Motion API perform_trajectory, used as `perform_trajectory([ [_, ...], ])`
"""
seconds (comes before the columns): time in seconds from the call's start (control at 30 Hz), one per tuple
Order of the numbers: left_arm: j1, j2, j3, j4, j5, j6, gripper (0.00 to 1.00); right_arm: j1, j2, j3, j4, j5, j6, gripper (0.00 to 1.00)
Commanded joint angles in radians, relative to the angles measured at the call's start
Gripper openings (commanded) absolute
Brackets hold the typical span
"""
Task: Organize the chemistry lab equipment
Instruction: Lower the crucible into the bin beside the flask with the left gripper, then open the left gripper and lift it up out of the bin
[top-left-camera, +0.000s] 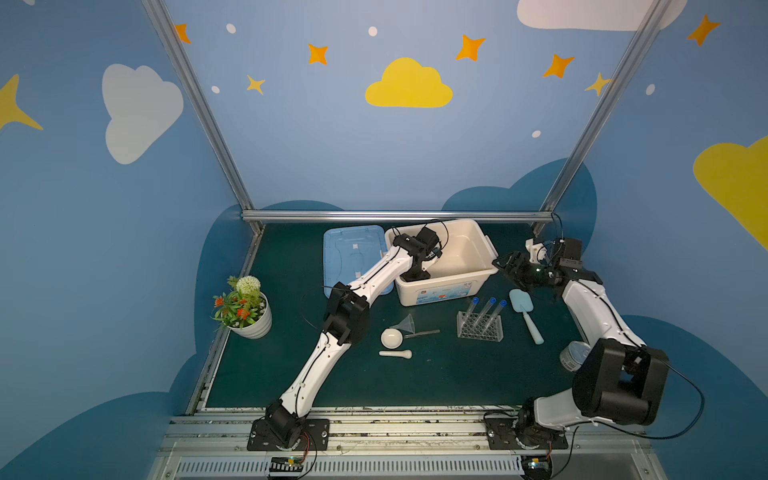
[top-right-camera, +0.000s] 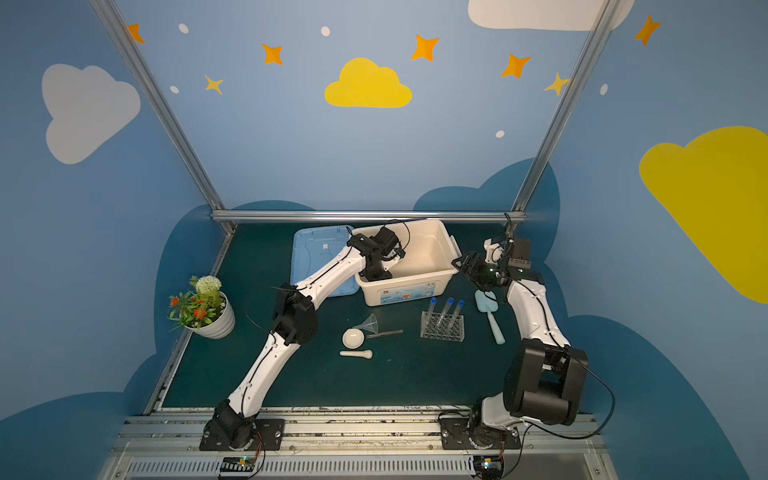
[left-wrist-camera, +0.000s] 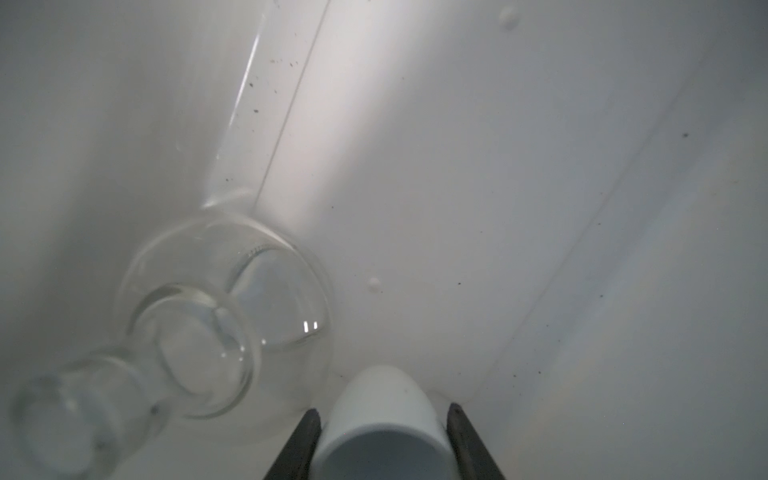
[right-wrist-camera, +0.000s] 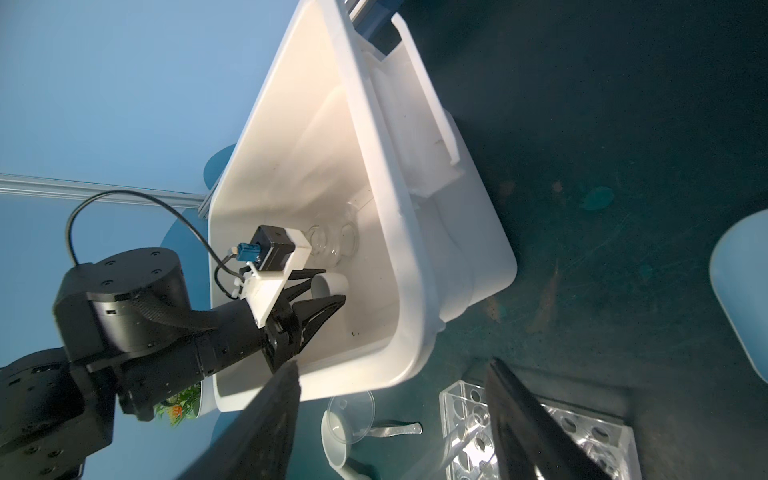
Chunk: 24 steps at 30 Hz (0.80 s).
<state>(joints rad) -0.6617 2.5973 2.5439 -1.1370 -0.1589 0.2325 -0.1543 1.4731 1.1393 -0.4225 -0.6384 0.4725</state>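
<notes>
My left gripper (top-left-camera: 415, 274) reaches down into the white bin (top-left-camera: 486, 245), shut on the small white cup (left-wrist-camera: 382, 395); the right wrist view shows the cup (right-wrist-camera: 330, 284) between its fingers. A clear flask (left-wrist-camera: 224, 316) lies on the bin floor beside the cup. On the mat in front of the bin stand three blue-capped test tubes (top-left-camera: 484, 311) in the clear rack (top-left-camera: 480, 328). To their left lie the funnel (top-left-camera: 405, 323), mortar (top-left-camera: 391, 338), pestle (top-left-camera: 395, 354) and thin rod (top-left-camera: 424, 333). My right gripper (top-left-camera: 505, 266) hangs open and empty by the bin's right wall.
The blue lid (top-left-camera: 353, 257) lies flat left of the bin, under my left arm. A potted flower plant (top-left-camera: 243, 307) stands at the mat's left edge. A light-blue scoop (top-left-camera: 525, 316) lies right of the rack. A clear jar (top-left-camera: 573, 355) sits behind my right elbow.
</notes>
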Motion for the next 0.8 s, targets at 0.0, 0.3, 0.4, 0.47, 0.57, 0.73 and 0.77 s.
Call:
perform_trajectory([
  [0.0, 0.007, 0.014, 0.012, -0.023, -0.016, 0.004, 0.35, 0.001, 0.009, 0.0, 0.004, -0.014, 0.0, 0.71],
  [0.3, 0.007, 0.023, 0.012, -0.018, -0.01, -0.005, 0.4, 0.001, 0.012, 0.0, 0.004, -0.017, 0.003, 0.71],
  [0.4, 0.007, 0.021, 0.013, -0.018, -0.023, -0.008, 0.52, 0.001, 0.011, 0.002, 0.003, -0.017, 0.003, 0.71],
  [0.47, 0.007, 0.018, 0.013, -0.017, -0.033, -0.011, 0.56, 0.001, 0.012, 0.0, 0.004, -0.017, 0.005, 0.71],
  [0.57, 0.007, 0.014, 0.014, -0.014, -0.046, -0.016, 0.64, 0.001, 0.012, 0.0, 0.005, -0.018, 0.006, 0.71],
  [0.73, 0.007, -0.004, 0.016, -0.007, -0.057, -0.029, 0.7, 0.001, 0.01, -0.001, 0.007, -0.023, 0.008, 0.71],
  [0.77, 0.006, -0.011, 0.015, -0.003, -0.056, -0.034, 0.73, 0.001, 0.009, -0.001, 0.008, -0.025, 0.009, 0.71],
])
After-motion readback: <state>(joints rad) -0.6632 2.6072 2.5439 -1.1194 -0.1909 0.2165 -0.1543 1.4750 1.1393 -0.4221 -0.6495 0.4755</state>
